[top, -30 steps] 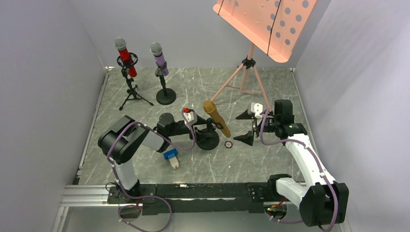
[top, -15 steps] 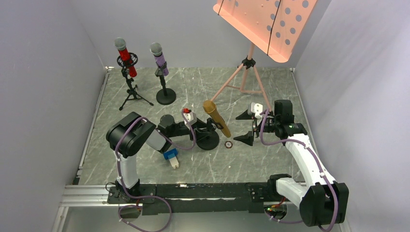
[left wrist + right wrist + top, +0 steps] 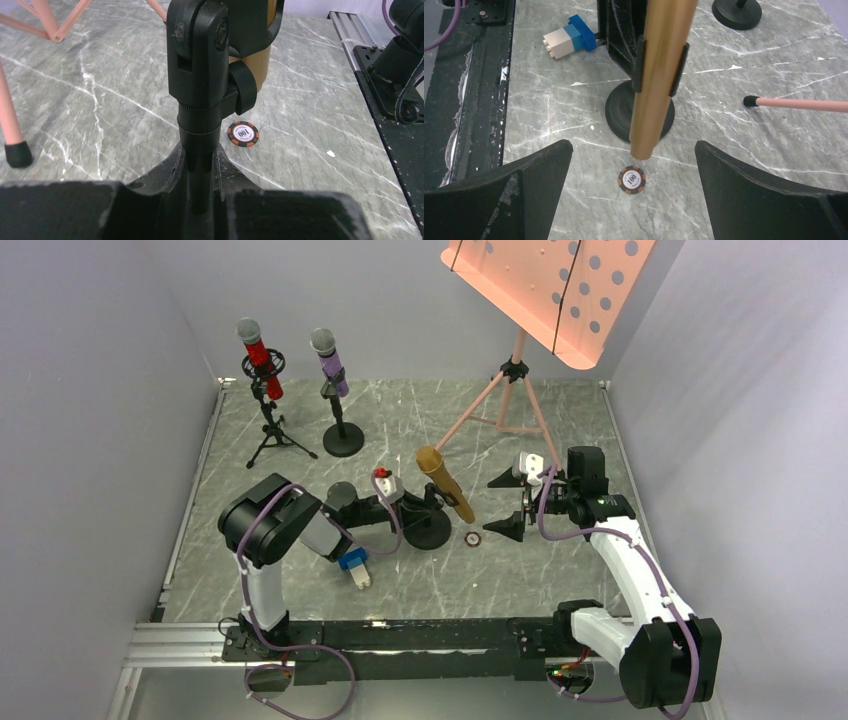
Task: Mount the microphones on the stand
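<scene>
Left gripper (image 3: 199,161) has closed onto the stand's post (image 3: 200,142) and clasps it, while the right gripper (image 3: 633,146) waits wide open and empty before the gold mic (image 3: 659,75), tilted in its clip (image 3: 680,65); rigid, probably slick, it is best pinched on the bare barrel below the clip.

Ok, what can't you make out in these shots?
Gold microphone head: both wrist views, cut off by the top edge.
Whether the left gripper presses the stand post: left wrist view, black on black.
Poker chip small print: both wrist views, too small.
Music stand desk: top view, cut by the top edge.
</scene>
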Tool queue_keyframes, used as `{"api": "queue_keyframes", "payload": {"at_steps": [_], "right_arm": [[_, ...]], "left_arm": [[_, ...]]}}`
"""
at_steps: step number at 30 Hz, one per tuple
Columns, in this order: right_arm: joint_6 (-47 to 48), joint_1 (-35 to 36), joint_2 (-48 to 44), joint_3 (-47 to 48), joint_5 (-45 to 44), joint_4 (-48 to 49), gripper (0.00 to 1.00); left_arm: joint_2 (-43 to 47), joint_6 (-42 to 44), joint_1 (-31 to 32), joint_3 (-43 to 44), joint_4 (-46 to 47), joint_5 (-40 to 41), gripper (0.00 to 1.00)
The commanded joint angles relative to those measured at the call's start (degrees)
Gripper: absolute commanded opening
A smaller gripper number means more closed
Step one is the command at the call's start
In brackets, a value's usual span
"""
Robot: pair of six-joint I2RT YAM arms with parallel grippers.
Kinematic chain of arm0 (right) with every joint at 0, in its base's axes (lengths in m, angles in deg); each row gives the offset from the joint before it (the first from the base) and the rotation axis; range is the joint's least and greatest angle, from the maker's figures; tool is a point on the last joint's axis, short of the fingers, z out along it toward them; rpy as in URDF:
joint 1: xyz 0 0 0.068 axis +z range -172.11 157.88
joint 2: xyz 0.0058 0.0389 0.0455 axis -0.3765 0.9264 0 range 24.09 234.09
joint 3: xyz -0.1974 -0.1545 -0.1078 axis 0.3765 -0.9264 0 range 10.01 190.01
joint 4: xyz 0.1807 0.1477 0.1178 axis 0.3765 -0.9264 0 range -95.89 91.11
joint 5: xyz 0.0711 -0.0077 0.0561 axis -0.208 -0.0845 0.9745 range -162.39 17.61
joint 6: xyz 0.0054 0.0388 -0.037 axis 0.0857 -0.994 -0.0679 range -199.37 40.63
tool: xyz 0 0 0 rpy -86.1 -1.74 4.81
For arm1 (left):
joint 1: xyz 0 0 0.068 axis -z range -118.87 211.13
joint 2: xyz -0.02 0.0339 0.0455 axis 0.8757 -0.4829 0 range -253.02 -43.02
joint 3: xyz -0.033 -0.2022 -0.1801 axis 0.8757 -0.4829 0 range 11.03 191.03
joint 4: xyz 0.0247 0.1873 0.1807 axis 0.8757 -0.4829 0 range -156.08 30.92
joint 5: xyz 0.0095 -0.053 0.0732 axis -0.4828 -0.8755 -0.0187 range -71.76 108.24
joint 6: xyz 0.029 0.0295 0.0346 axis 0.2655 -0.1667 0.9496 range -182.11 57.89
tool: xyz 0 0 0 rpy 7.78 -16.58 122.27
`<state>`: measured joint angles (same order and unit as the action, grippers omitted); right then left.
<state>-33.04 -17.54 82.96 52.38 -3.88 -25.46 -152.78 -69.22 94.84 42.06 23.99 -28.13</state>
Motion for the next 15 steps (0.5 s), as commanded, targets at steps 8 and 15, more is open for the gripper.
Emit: {"api": "queue_keyframes", "payload": {"at_steps": [8,15], "right_arm": [[1.4,-0.3,-0.1,1.0,2.4,0.7,1.00],[1.5,-0.3,-0.4,1.0,2.2,0.6,1.00]], "left_arm": [[22.3,4.3,-1.0,-13.6,-2.3,20.9,0.00],[24.9,12.6,-2.3,-3.9,-10.9,35.4,0.00]]}}
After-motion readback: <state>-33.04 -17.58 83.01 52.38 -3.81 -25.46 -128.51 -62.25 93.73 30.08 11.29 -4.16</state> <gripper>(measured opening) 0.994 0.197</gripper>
